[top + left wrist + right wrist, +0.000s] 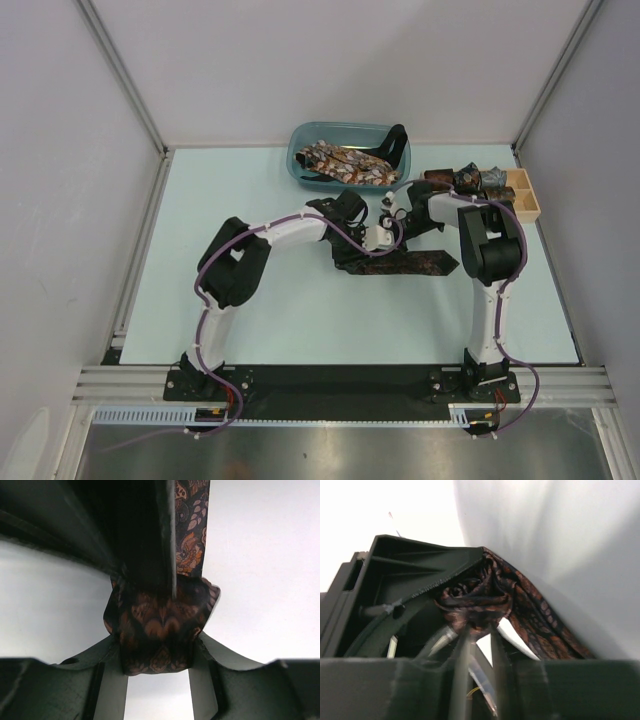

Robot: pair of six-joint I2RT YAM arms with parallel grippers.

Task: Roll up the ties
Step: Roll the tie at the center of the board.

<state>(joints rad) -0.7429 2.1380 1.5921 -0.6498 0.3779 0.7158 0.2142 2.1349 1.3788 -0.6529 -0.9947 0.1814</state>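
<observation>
Dark brown tie (pixel 160 625) on the table (pixel 260 310), its coil clamped in the left claw (pixel 156 647), right claw (pixel 474 630) pinching the roll's centre

On the table (pixel 300 320), a bin (pixel 298 160) is set at twelve o'clock, with loose ties (pixel 345 162) lying in it. A tray (pixel 527 196) is placed at two o'clock, with coiled ties (pixel 465 181) inside it. One tie (pixel 420 263) is laid across the centre.
</observation>
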